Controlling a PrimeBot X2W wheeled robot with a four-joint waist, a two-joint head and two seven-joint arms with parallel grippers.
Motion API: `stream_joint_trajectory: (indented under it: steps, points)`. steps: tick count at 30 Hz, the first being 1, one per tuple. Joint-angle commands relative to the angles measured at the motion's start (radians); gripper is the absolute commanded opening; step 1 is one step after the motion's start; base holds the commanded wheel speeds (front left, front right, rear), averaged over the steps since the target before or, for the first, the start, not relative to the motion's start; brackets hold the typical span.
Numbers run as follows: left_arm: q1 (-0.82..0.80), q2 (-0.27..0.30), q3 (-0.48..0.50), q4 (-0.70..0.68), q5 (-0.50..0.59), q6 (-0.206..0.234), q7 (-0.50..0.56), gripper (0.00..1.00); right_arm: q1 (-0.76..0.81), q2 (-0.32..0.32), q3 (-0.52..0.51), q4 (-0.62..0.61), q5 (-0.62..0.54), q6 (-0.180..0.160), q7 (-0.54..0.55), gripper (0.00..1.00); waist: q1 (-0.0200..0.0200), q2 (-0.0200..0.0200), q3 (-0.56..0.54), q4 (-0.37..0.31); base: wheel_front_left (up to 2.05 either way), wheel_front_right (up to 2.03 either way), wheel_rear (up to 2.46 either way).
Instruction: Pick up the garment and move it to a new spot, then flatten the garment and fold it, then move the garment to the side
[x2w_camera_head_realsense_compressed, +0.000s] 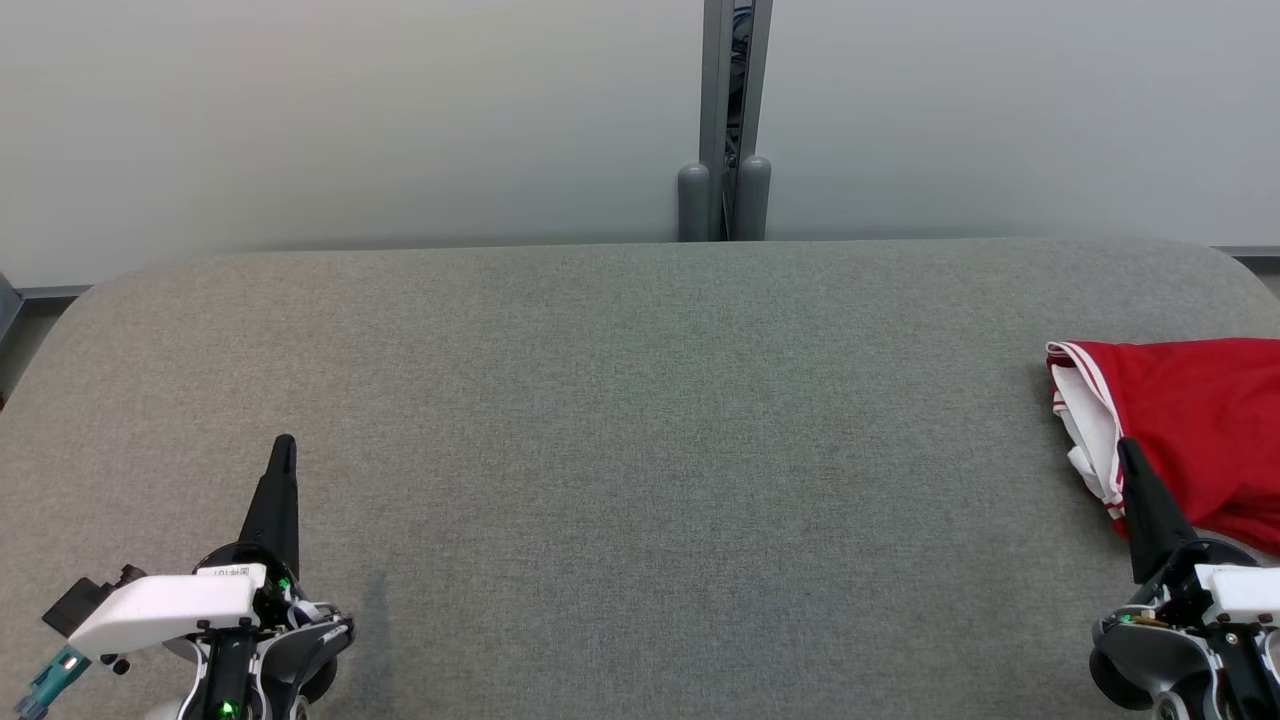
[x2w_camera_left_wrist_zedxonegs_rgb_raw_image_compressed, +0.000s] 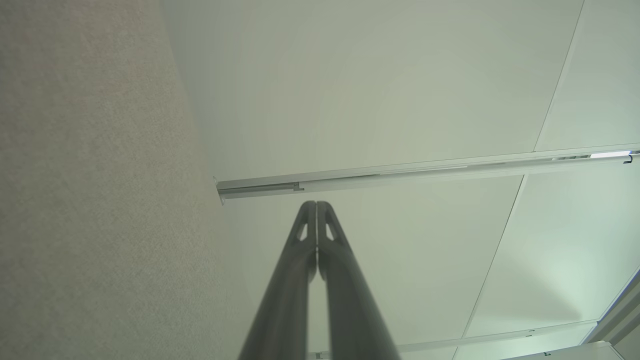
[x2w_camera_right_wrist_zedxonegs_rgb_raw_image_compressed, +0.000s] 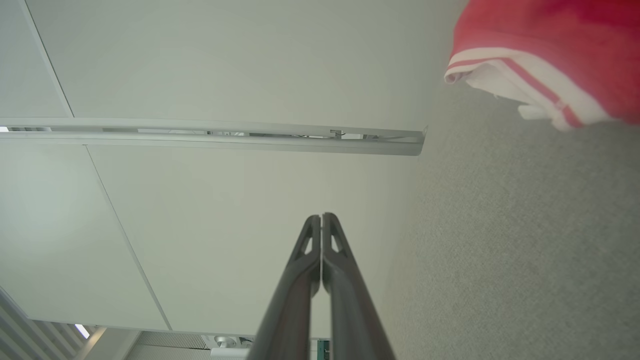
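Note:
A red garment (x2w_camera_head_realsense_compressed: 1200, 420) with white striped trim lies bunched at the far right of the grey table (x2w_camera_head_realsense_compressed: 640, 450), partly cut off by the edge of the head view. Its trimmed hem also shows in the right wrist view as the garment (x2w_camera_right_wrist_zedxonegs_rgb_raw_image_compressed: 540, 45) at the upper right. My right gripper (x2w_camera_head_realsense_compressed: 1128, 450) is shut and empty, its tip just at the garment's near-left edge; whether it touches the cloth I cannot tell. My left gripper (x2w_camera_head_realsense_compressed: 284, 445) is shut and empty at the lower left, far from the garment. Both wrist views show the fingertips pressed together: left gripper (x2w_camera_left_wrist_zedxonegs_rgb_raw_image_compressed: 316, 205), right gripper (x2w_camera_right_wrist_zedxonegs_rgb_raw_image_compressed: 321, 217).
Pale wall panels (x2w_camera_head_realsense_compressed: 350, 120) stand behind the table, joined by a grey post (x2w_camera_head_realsense_compressed: 736, 120) at the middle. The table has rounded far corners, and the garment is the one object lying on it.

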Motion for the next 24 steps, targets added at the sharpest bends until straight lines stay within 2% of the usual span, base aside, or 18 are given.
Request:
stream_joint_trajectory:
  steps: [1, 24]
  points:
    - [-0.014, 0.002, 0.005, 0.0, -0.001, -0.004, 0.002, 0.0, -0.009, -0.009, -0.003, 0.002, 0.008, 0.0, 0.003, 0.0, 0.0, 0.0, 0.0, 0.0, 0.0, 0.0, 0.0]
    - [-0.014, 0.002, 0.005, -0.001, 0.0, -0.004, 0.002, 0.0, -0.008, -0.009, -0.003, 0.002, 0.008, 0.0, 0.002, 0.0, 0.0, 0.0, 0.0, 0.0, 0.0, 0.0, 0.0]
